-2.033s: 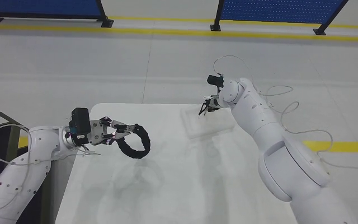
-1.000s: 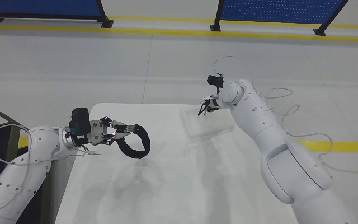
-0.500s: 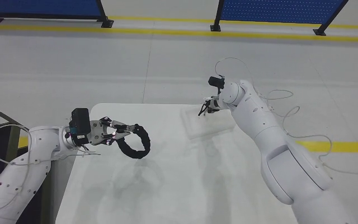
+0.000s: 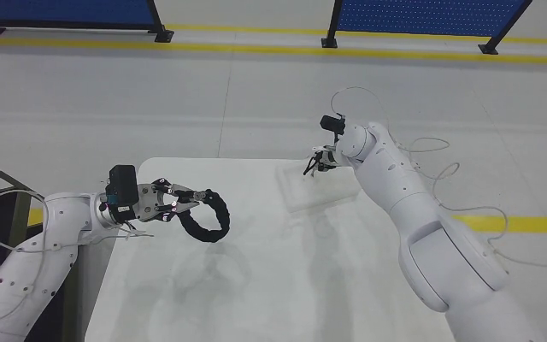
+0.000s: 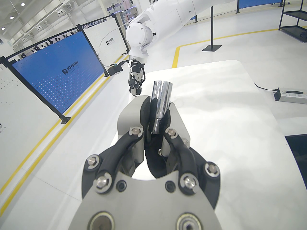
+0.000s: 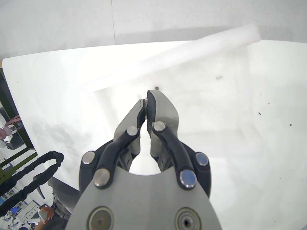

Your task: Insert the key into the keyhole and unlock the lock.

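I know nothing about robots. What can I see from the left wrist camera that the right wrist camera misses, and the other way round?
Left wrist view: the lock's chrome cylinder, clamped in the left gripper. Right wrist view: a thin metal sliver, probably the key, pinched at the tips of the right gripper. Shared: that right gripper, the lock's black cable loop and the white table.

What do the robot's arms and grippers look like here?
The left arm and right arm are smooth glossy white tubes with rounded joints. Each wrist carries a small black camera block. Thin white cables loop off the right arm. The left gripper and right gripper match: silver plates with round bolts, black curved links, black ribbed pads.
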